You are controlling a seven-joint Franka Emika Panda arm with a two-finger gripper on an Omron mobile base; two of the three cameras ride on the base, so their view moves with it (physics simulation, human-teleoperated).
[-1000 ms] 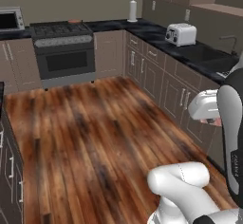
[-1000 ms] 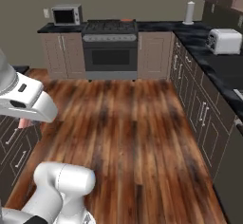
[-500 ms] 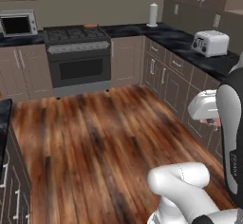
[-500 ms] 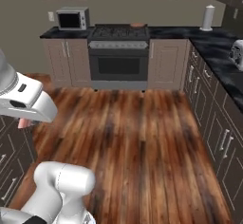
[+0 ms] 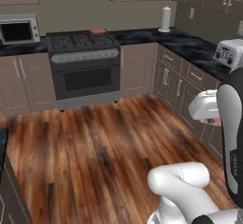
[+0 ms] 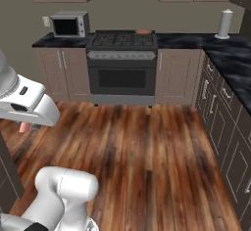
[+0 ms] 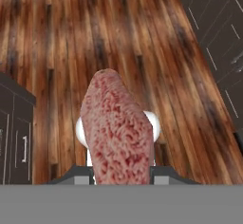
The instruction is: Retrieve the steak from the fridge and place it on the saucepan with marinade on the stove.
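Observation:
My gripper is shut on the steak, a pinkish-red marbled slab that stands up between the two dark fingertips over the wooden floor. A pink bit of the steak hangs under the white hand at the right of the left base view, and the steak also peeks out at the left of the right base view. Ahead, the black stove stands against the back wall. The small saucepan sits at its back right, with the orange-red marinade inside. The fridge is out of view.
A microwave sits left of the stove. A paper towel roll and a toaster stand on the dark counter running down the right side. Open wooden floor lies between me and the stove.
The whole picture has shifted: the base has turned, so the stove now sits nearer the middle of both views. The steak stays in the gripper.

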